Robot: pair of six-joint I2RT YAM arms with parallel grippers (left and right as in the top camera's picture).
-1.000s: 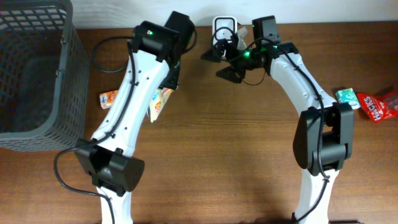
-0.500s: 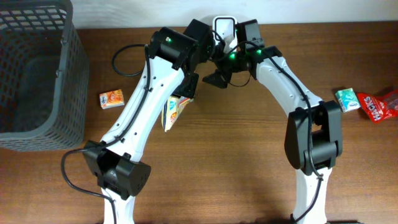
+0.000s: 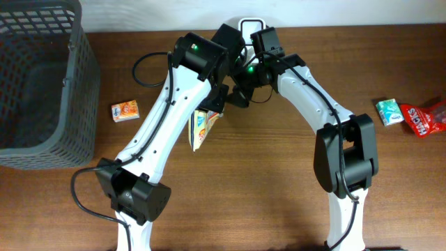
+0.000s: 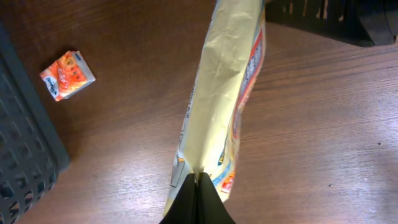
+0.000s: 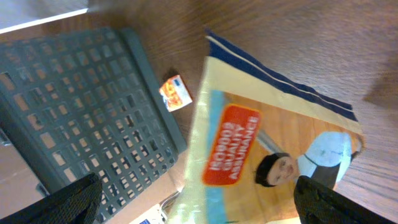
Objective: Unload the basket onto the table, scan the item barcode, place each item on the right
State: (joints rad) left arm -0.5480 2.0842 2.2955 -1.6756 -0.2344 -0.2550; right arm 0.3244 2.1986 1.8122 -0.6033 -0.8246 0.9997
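Hanging right of grey basket (image 3: 85, 77), yellow pouch (image 4: 224, 93) clamped in left gripper (image 4: 198, 186), right gripper (image 5: 196, 183) spread wide, badge (image 5: 231, 146) reads "QUALITY ASSURANCE".

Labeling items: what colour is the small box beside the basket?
The small box is orange with pale edges; left wrist view shows it best.

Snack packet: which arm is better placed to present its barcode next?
Left. The left fingers are shut on the snack packet at its edge; the right fingers are open and empty, facing its printed side.
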